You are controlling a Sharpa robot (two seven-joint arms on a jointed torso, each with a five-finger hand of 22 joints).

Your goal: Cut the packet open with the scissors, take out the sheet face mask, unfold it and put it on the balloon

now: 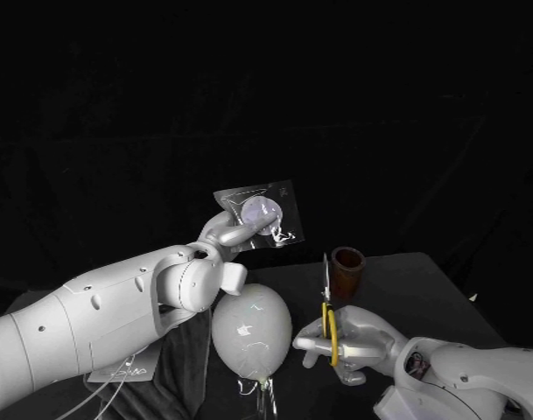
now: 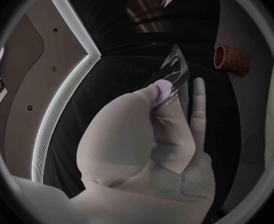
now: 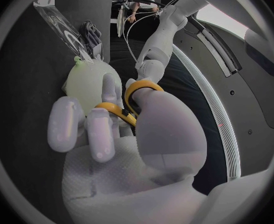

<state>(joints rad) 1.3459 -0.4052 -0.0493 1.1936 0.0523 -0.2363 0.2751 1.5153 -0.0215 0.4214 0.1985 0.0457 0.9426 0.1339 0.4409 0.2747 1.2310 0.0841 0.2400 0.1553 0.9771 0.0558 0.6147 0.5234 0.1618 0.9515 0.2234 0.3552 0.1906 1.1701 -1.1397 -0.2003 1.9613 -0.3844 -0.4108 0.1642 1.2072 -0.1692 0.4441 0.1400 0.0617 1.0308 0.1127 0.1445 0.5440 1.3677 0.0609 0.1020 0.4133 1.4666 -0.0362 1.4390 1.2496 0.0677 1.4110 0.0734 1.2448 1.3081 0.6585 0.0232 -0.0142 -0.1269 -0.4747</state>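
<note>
Left hand (image 1: 225, 234): raised above the black table (image 1: 405, 284), thumb and fingers pinched together on the lower corner of the clear, flat plastic packet (image 1: 263, 213). In the left wrist view the thumb presses the film against the fingers (image 2: 198, 104), and the packet (image 2: 174, 74) stands up past the fingertips. A pale round patch shows through the film just above the grip.

Room around the packet: top and far edges are free in the air, with nothing touching them. The edge turned toward the right hand has an open gap before the scissor tip, near but apart.

White oval balloon (image 1: 251, 328): lies on the table below the left hand, between the two hands and just beside the right hand's fingers. Cannot tell whether they touch. The right wrist view shows the balloon (image 3: 90, 82) just beyond the fingers.

Right hand (image 1: 342, 343): raised over the table, fingers closed round the handles of the yellow-handled steel scissors (image 1: 328, 302). The yellow loops (image 3: 134, 97) sit between thumb and fingers. The blades point up from the hand and appear as one narrow strip, so they seem to be together.

Brown cylindrical tube (image 1: 346, 269): upright just beyond the blades on the right hand's outer side. Contact cannot be judged. Bare table lies beyond it.
</note>
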